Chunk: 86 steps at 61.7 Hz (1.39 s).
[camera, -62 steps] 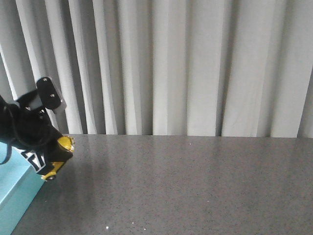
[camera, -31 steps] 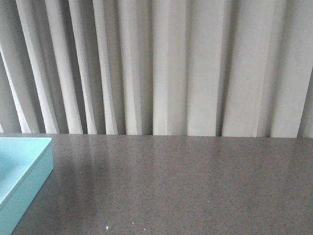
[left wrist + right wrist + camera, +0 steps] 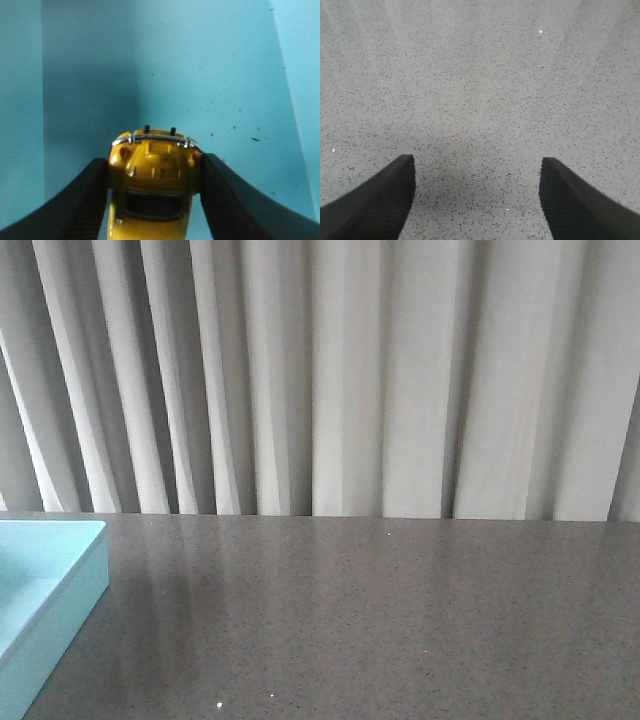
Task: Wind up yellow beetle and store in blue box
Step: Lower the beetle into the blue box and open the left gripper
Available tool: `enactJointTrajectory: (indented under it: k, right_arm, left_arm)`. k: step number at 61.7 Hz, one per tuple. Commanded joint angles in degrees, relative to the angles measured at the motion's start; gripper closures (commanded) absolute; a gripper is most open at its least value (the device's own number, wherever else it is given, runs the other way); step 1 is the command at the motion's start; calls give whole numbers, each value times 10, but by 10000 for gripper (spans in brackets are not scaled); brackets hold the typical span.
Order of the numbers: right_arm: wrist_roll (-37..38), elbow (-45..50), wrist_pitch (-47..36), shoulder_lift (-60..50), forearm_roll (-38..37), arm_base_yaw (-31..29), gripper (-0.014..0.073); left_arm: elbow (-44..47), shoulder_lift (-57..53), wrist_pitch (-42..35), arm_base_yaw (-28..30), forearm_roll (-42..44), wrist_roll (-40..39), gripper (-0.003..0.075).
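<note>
The left gripper (image 3: 155,200) is clamped on the yellow beetle (image 3: 154,175) low in its wrist frame — held over the blue box (image 3: 150,65) floor, seemingly for release. The right gripper (image 3: 477,200) hangs spread wide, holding nothing, above the speckled grey table (image 3: 480,75).

There is one yellow beetle (image 3: 154,187), a little toy car. There is one blue box (image 3: 45,610), seen at about 8 o'clock in the front view. There is one gray table (image 3: 380,620). There is one white curtain (image 3: 330,380) behind it.
</note>
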Motion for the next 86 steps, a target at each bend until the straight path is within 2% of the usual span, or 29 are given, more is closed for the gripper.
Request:
enactJointTrajectory:
  k: [1, 29, 36, 45, 52, 64, 72, 86]
  right_arm:
    - [0, -15, -34, 2, 3, 1, 87]
    - [0, -15, -26, 2, 3, 1, 87]
    - [0, -15, -26, 2, 3, 1, 87]
    - [0, -15, -26, 2, 3, 1, 87]
    - [0, -15, -26, 2, 3, 1, 87]
    - [0, -15, -26, 2, 3, 1, 87]
    - [0, -15, -26, 2, 3, 1, 87]
    - [0, -15, -26, 2, 3, 1, 87]
  left_arm:
    - [-16, -12, -54, 1, -9, -7, 407]
    - [-16, 19, -111, 0, -11, -6, 391]
    - [-16, 19, -106, 0, -13, -4, 324]
    - [-16, 17, -108, 0, -17, -5, 185]
    - [-16, 5, -101, 0, -38, -8, 125]
    - [-16, -37, -74, -2, -102, 1, 136]
    - [-16, -84, -62, -22, -107, 12, 144]
    - [-16, -165, -51, -116, -96, 15, 144]
